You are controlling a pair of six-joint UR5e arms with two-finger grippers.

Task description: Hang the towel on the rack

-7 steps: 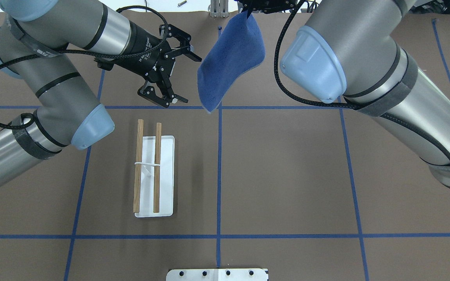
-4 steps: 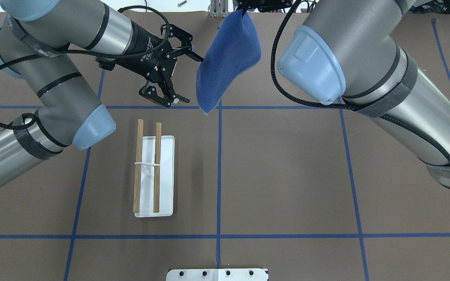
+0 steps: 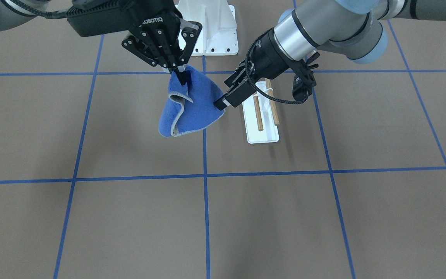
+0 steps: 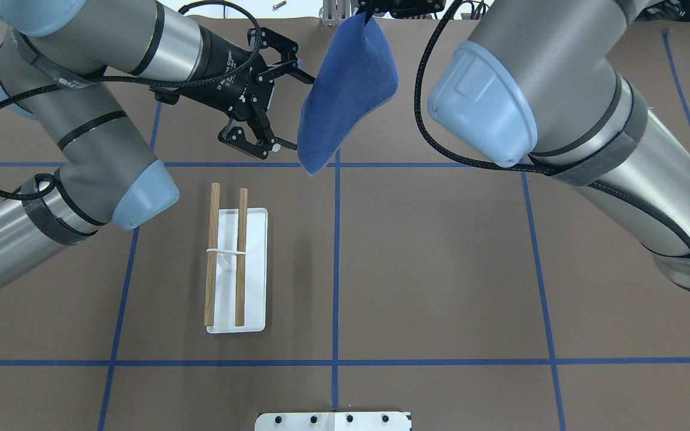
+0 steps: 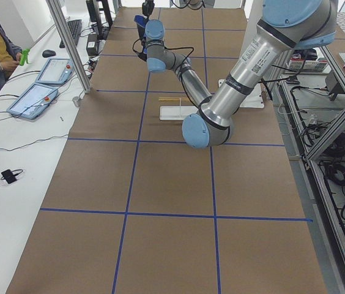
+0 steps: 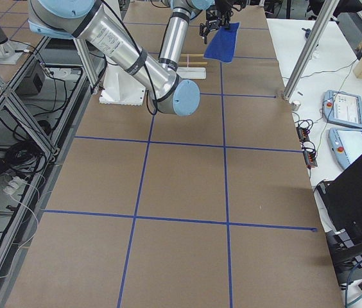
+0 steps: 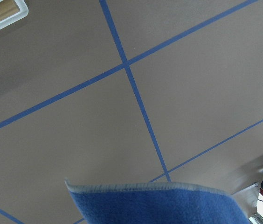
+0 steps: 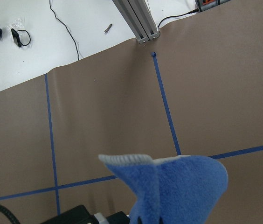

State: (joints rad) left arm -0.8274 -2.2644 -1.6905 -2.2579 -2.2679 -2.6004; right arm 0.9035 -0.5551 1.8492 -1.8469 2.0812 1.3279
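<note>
The towel (image 4: pixel 348 90) hangs bright blue side out, with pale stitched edging, by one corner from my right gripper (image 3: pixel 180 75), which is shut on it above the table's far middle. It also shows in the front view (image 3: pixel 196 112) and in both wrist views (image 7: pixel 169 207) (image 8: pixel 178 191). My left gripper (image 4: pixel 294 111) is open, with its jaws wide apart right at the towel's left edge; one fingertip (image 3: pixel 220 104) touches or nearly touches the cloth. The rack (image 4: pixel 252 269), a white base with two parallel wooden dowels (image 4: pixel 212 251), stands empty nearer the robot, on the left.
A white bolted pedestal (image 3: pixel 211 27) sits at the robot's side of the table and also shows in the overhead view (image 4: pixel 333 421). An aluminium post (image 4: pixel 333 12) stands at the far edge. Blue tape lines cross the brown table (image 4: pixel 441 269).
My left gripper has hardly moved; it is at the towel's left edge, still open. The right gripper has carried the hanging towel slightly left.
</note>
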